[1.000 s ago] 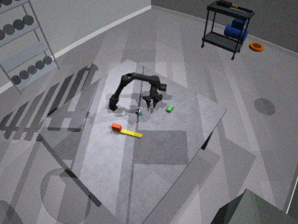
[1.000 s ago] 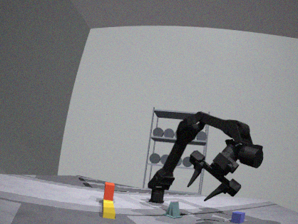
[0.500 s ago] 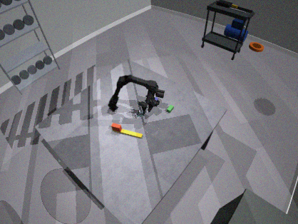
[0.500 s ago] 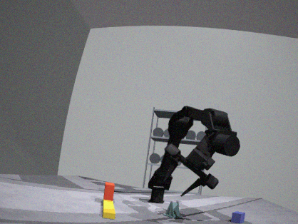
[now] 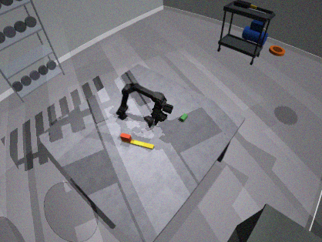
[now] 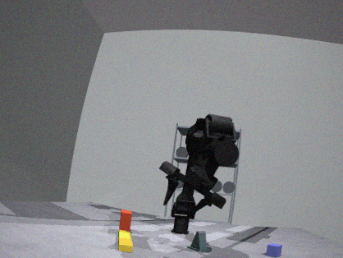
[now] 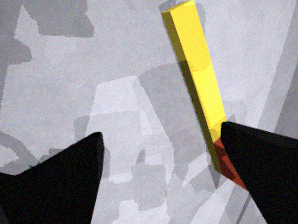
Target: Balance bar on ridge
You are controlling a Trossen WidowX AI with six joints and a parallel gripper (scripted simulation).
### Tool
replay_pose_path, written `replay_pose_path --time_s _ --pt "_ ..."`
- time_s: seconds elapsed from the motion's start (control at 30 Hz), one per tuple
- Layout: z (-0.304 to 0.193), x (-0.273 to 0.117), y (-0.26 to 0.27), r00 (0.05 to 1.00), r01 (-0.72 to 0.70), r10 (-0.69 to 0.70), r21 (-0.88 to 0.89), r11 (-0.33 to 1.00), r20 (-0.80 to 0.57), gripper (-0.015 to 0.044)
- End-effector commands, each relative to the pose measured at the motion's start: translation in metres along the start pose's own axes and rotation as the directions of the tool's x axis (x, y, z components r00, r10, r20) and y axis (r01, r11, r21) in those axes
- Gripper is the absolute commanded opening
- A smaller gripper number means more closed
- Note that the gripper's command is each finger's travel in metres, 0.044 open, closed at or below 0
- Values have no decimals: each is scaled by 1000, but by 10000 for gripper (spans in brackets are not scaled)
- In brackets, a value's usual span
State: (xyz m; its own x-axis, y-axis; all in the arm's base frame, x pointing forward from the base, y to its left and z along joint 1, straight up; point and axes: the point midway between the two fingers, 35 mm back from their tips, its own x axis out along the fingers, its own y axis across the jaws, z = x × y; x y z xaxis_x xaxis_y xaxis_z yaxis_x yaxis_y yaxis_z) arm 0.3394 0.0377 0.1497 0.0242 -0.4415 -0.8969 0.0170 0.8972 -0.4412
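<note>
The yellow bar [image 5: 142,145] [image 6: 125,242] [image 7: 197,60] lies flat on the table, clear of the ridge. A taller red block [image 5: 125,137] [image 6: 125,220] is at one end of it; only a corner of the block [image 7: 231,170] shows in the wrist view. The ridge, a small dark teal wedge [image 6: 200,241], stands on the table to the right of the bar in the exterior view; I cannot make it out in the other views. My gripper [image 6: 180,207] [image 7: 163,135] is open and empty above the table. Its right finger overlaps the bar's red end in the wrist view.
A small block, green in the top view [image 5: 183,117] and blue in the exterior view [image 6: 274,250], lies on the table [image 5: 154,185] beyond the ridge from the bar. The arm's base stands behind the ridge in the exterior view. A cart and a weight rack stand off the table.
</note>
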Motion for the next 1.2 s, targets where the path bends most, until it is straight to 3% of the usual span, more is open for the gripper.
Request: replay_pose_path --time_s 0.0,1.17 --pt "-2 4 -17 999 -39 38 -33 999 -18 315" --pt "-38 41 -132 930 -361 364 -308 880 -50 315"
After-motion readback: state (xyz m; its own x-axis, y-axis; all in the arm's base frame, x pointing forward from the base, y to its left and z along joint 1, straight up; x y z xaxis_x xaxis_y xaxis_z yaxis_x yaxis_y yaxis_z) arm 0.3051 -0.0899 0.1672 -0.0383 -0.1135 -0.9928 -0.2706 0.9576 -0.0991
